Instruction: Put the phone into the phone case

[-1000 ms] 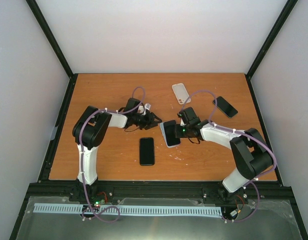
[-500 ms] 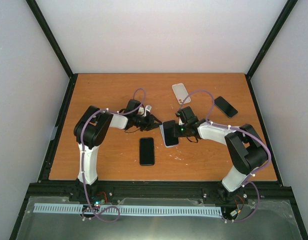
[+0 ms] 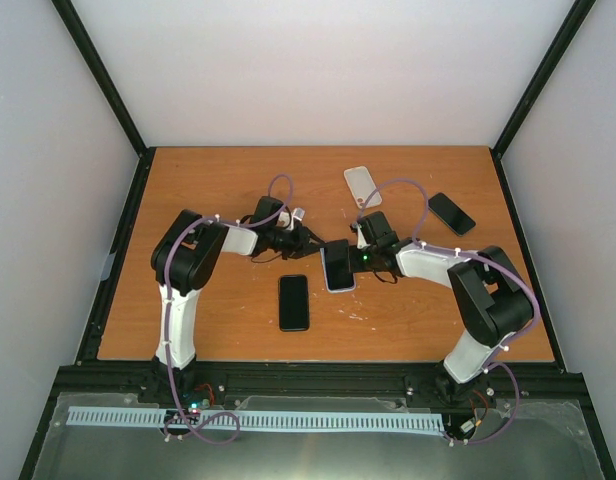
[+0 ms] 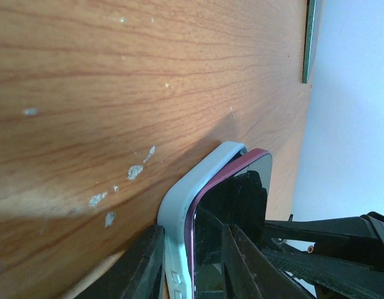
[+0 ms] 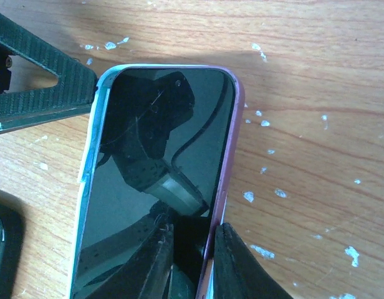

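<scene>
Where the grippers meet near the middle of the table (image 3: 208,180), left gripper (image 4: 192,255) has its fingertips at the edge of the phone case (image 4: 174,215). Right gripper (image 5: 193,249) is clamped on the phone's pink rim. Phone sits partly in the pale blue case, pink side standing out. Near ends are cut off in both wrist views. Scuffed wood tabletop, pale walls (image 3: 318,70).

The right tool (image 5: 193,232) pinches the pink-edged phone (image 5: 161,156); one long edge sits against the pale blue case (image 5: 89,156).

Both arms (image 3: 176,318) are white with black joints, looping purple cables (image 3: 278,181) and black fingers (image 4: 148,265).
</scene>
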Robot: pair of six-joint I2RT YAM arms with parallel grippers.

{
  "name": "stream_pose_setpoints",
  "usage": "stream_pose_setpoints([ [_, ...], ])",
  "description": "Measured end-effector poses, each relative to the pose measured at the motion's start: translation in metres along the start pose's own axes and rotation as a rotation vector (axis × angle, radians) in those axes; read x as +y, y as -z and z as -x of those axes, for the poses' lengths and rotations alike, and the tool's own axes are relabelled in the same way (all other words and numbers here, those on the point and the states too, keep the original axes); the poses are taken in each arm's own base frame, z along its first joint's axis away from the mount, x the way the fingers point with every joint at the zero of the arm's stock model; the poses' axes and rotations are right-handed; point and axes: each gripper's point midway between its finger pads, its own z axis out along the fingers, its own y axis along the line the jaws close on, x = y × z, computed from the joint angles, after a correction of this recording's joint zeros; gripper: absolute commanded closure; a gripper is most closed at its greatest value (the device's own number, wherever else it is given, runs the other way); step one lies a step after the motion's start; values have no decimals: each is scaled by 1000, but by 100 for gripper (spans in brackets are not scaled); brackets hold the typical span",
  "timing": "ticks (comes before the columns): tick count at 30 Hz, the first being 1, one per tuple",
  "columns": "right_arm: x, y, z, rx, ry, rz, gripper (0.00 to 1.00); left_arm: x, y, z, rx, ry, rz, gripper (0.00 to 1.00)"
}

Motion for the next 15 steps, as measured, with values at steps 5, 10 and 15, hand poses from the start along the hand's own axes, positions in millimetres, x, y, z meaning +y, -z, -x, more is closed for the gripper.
stream_pose_setpoints([
  [5,3,-2,0,1,-9,34,83,-1,-1,2,-4,-3,0,73],
  [10,4,-4,-1,-3,-20,52,83,-1,-1,3,-6,-5,-1,70],
  [15,4,-6,-1,-3,-27,61,83,-2,-1,3,-6,-7,-3,70],
])
